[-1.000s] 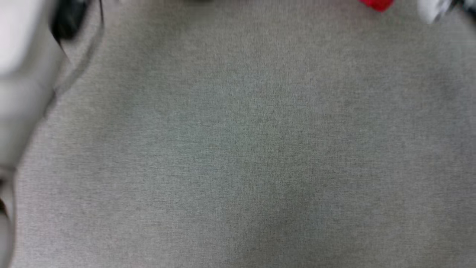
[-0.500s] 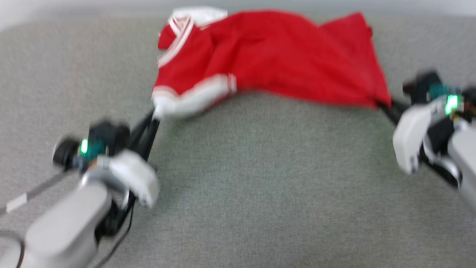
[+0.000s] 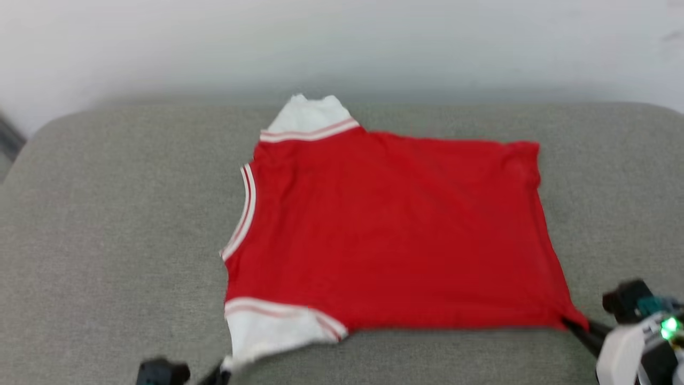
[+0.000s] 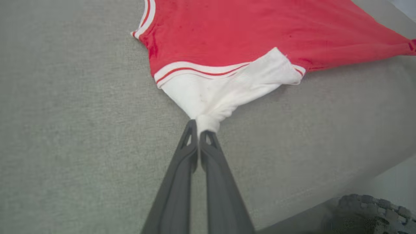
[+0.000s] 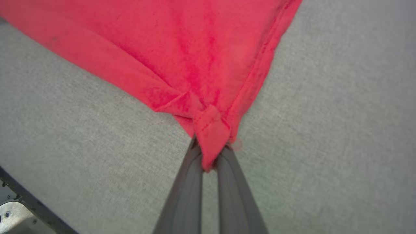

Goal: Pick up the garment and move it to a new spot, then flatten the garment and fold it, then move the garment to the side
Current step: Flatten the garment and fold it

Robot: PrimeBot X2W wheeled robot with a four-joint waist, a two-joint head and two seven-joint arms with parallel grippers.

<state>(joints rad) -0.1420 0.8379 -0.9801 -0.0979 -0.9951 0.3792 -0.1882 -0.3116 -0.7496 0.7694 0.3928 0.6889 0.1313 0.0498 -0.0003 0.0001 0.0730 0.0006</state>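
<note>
Garment (image 3: 395,235) is lying spread out nearly flat on the grey cloth-covered table (image 3: 107,224), neckline toward your left and hem toward your right. One white sleeve is at the far side and the other at the near side.

Your left hand (image 4: 197,125) is clenched on the bunched tip of that near white sleeve, with the cloth pinched right at the ends of the fingers. Your right hand (image 5: 209,152) is clamped on the near hem corner, a small red fold caught between its fingers. So both hands sit at the near edge of the garment, well apart, with the cloth running between them. The fabric puckers a bit toward each grip.

Around it there's a pale wall (image 3: 342,48) behind the table. There's a dark knobbly thing (image 4: 367,211) below the table edge in the left wrist view — can't tell what it is. A bit of metal plate (image 5: 9,214) with screws sits past the edge in the right wrist view.
</note>
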